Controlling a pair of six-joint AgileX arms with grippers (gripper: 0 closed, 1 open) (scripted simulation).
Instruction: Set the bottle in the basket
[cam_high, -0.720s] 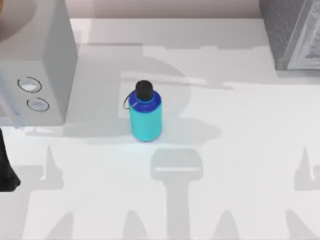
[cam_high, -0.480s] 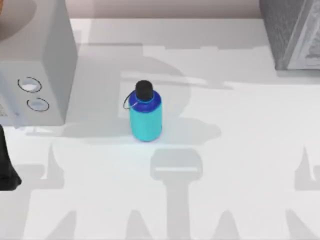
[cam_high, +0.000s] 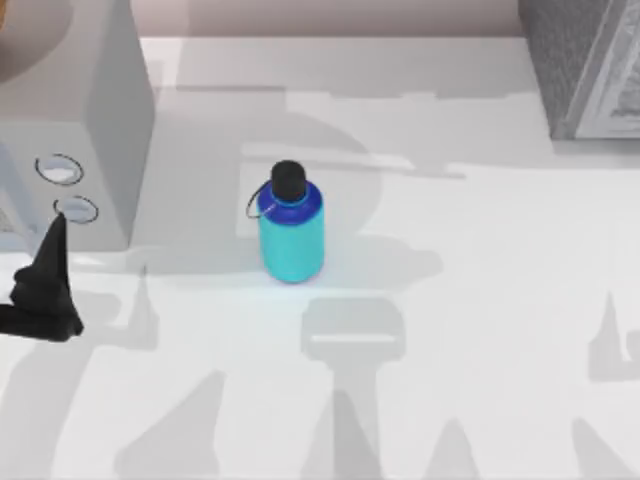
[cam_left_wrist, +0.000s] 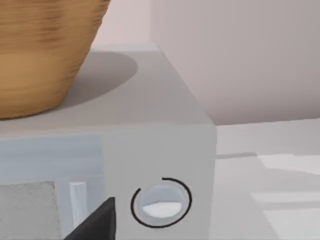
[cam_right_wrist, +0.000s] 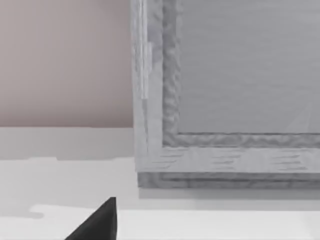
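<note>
The bottle (cam_high: 291, 232) stands upright near the middle of the white table, with a turquoise body, dark blue shoulder, black cap and thin loop tether. My left gripper (cam_high: 45, 290) is low at the table's left edge, in front of the grey box and well left of the bottle, touching nothing. A dark part of it also shows in the left wrist view (cam_left_wrist: 97, 222). The woven basket (cam_left_wrist: 45, 55) sits on top of the grey box (cam_left_wrist: 150, 115). A dark tip of my right gripper (cam_right_wrist: 100, 220) shows in the right wrist view, facing the grey cabinet.
The grey box (cam_high: 95, 120), with two round dials (cam_high: 60, 170) on its front, fills the back left. A grey textured cabinet (cam_high: 585, 65) stands at the back right. Open tabletop (cam_high: 480, 300) lies around the bottle, and a wall runs behind.
My left gripper has come in from the left edge, rightward and toward the grey box. The bottle has not moved.
</note>
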